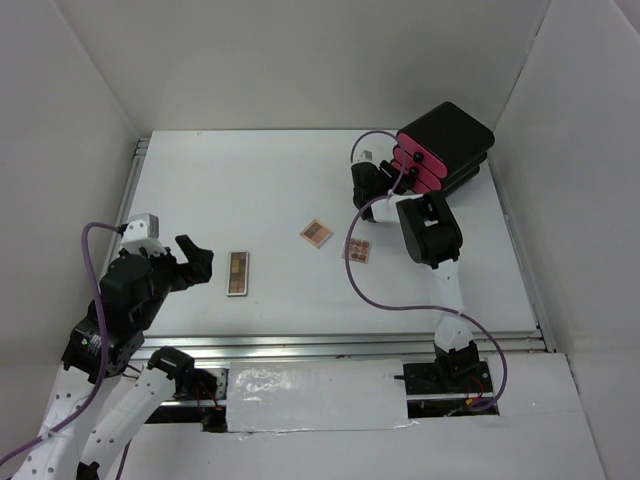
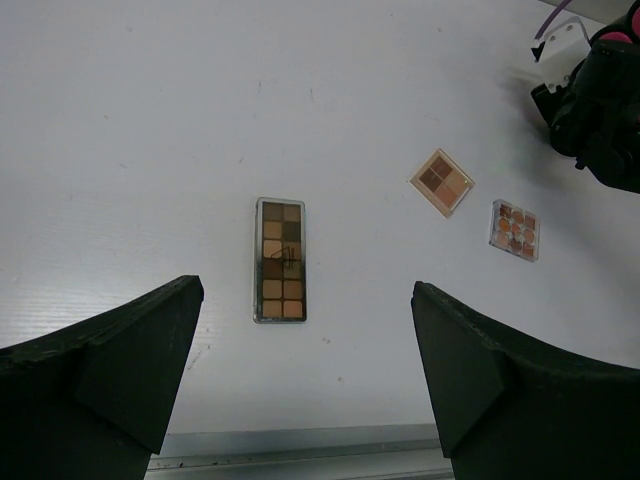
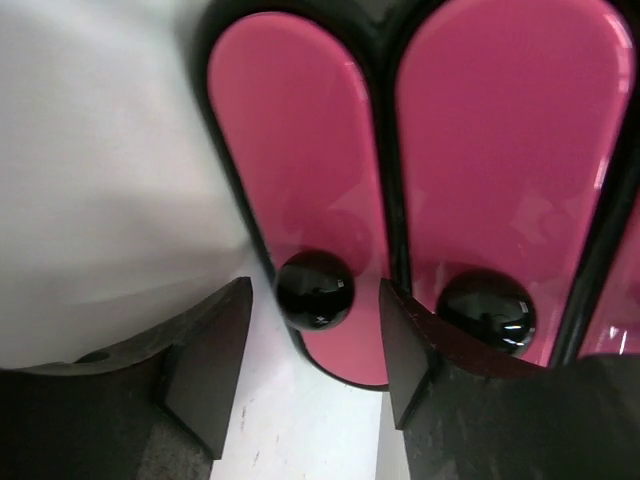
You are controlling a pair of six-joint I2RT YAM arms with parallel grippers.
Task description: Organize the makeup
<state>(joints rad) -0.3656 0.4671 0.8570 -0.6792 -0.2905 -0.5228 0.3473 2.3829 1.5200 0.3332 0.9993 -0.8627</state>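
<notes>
Bracketing a black knob [image 3: 315,290] on one pink drawer front [image 3: 290,150]: right end effector [image 3: 315,288], fingers apart, a gap showing on either side of the knob, nothing gripped. A second knob [image 3: 487,310] sits on the neighbouring drawer.
Black box [image 1: 450,135] holding the drawers: far right corner of the desk [image 1: 250,190].
Left end effector [image 2: 305,290]: spread wide, empty, raised over the near left part of the desk.
Narrow brown palette [image 2: 280,258]: flat on the desk, just beyond the left fingers.
Square tan palette [image 2: 441,182]: mid-desk, turned diagonally.
Small orange-toned palette [image 2: 514,229]: just beside the square one, not touching, nearer the right arm.
</notes>
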